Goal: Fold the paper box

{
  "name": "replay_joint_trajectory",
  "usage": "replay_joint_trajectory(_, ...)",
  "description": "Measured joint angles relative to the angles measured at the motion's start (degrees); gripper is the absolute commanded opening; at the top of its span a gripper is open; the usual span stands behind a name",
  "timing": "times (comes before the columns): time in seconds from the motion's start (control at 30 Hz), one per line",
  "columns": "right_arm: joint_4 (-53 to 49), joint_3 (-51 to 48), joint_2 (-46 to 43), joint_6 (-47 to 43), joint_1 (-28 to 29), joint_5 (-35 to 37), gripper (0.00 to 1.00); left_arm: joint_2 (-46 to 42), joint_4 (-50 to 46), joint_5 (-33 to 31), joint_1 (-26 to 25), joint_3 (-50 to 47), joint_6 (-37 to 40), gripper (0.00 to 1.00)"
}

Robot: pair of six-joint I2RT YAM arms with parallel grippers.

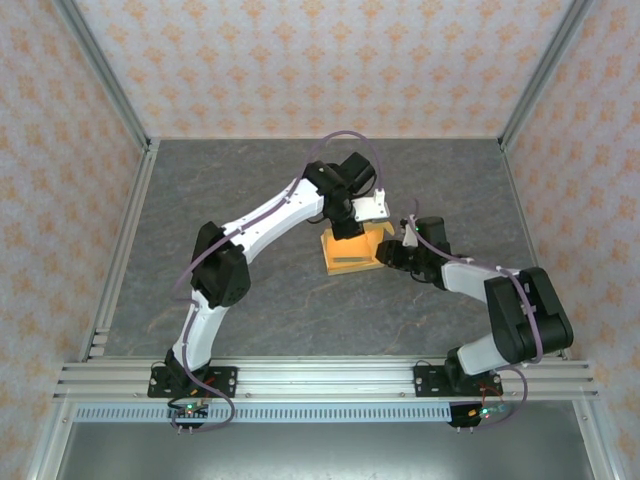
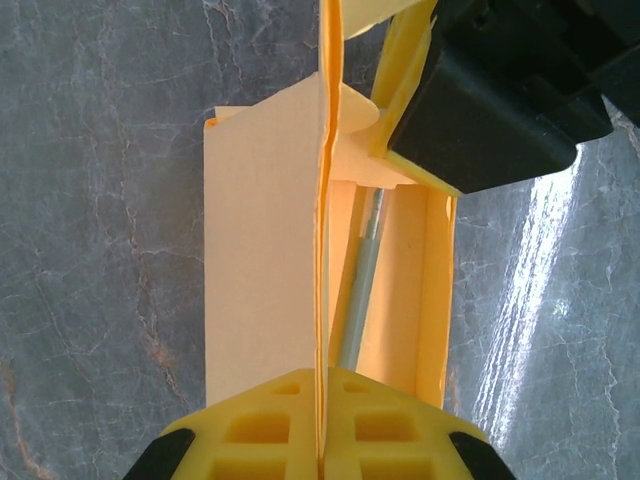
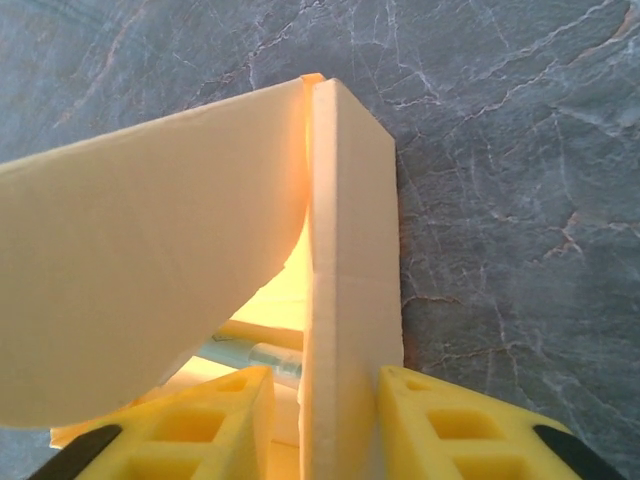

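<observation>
The orange-yellow paper box lies partly folded in the middle of the grey table. My left gripper comes at it from the far side. In the left wrist view that gripper is shut on a thin upright flap of the box. A grey pen-like stick lies inside the open tray. My right gripper is at the box's right end. In the right wrist view this gripper is open and straddles an upright wall. Its right pad touches the wall; a small gap shows on the left.
Aluminium rails run along the table's left side and near edge. Patterned walls close off the back and both sides. The right gripper's black body hangs close over the box's far corner in the left wrist view.
</observation>
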Motion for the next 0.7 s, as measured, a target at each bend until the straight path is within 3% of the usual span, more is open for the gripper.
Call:
replay_joint_trajectory(0.4, -1.09, 4.37, 4.15, -1.66, 2.62, 5.77, 0.21, 0.46, -1.27, 0.52, 0.94, 0.79, -0.02, 0.00)
replay_joint_trajectory(0.7, -3.26, 4.70, 1.97, -2.58, 7.28, 17.70, 0.12, 1.60, -2.16, -0.13, 1.09, 3.15, -0.59, 0.00)
